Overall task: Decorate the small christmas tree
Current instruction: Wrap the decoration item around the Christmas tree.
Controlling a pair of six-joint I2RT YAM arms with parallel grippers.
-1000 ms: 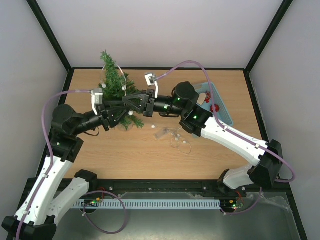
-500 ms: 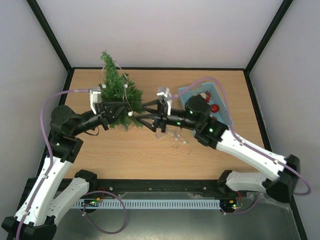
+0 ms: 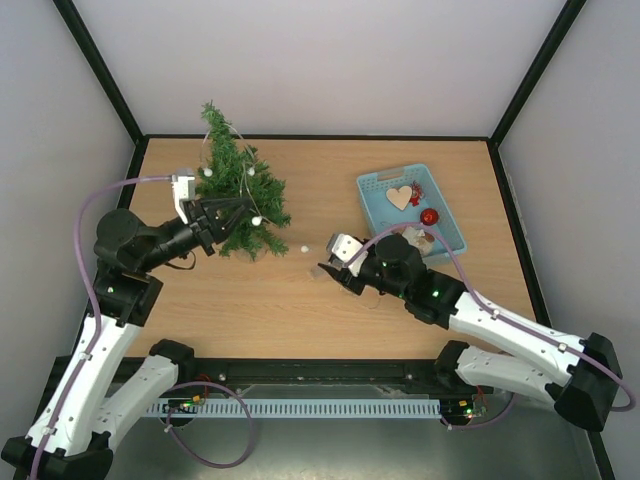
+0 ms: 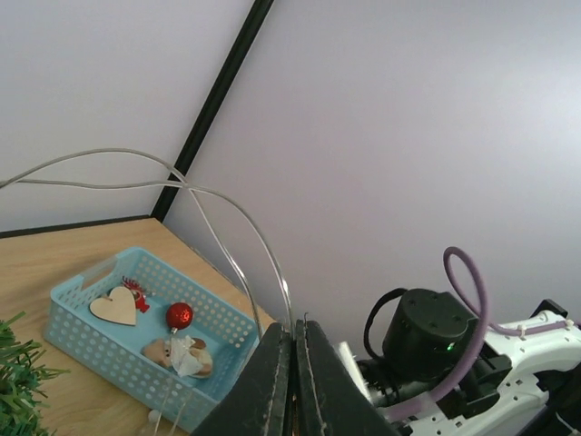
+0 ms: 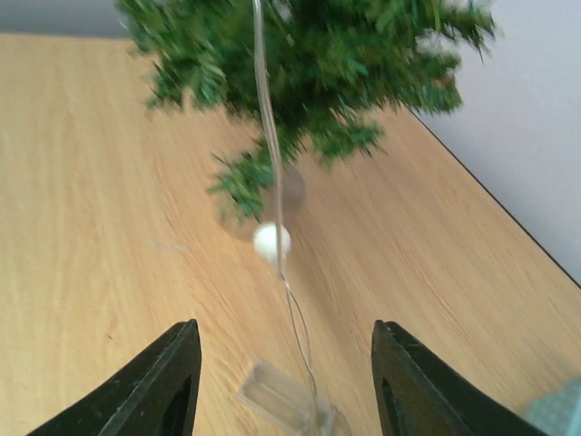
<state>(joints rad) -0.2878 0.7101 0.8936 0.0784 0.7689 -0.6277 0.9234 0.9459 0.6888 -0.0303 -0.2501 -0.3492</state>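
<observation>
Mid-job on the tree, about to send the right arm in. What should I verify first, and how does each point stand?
1. The left gripper is shut on the beaded wire: ok.
2. The right gripper is open and empty: ok.
3. The small christmas tree stands on its base: ok.
4. The clear box at the wire's end lies on the table ahead of the right gripper: ok.
5. Wire free of snags among the branches: cannot tell.
6. Ornaments left in the blue basket, wooden heart and red ball: ok.
</observation>
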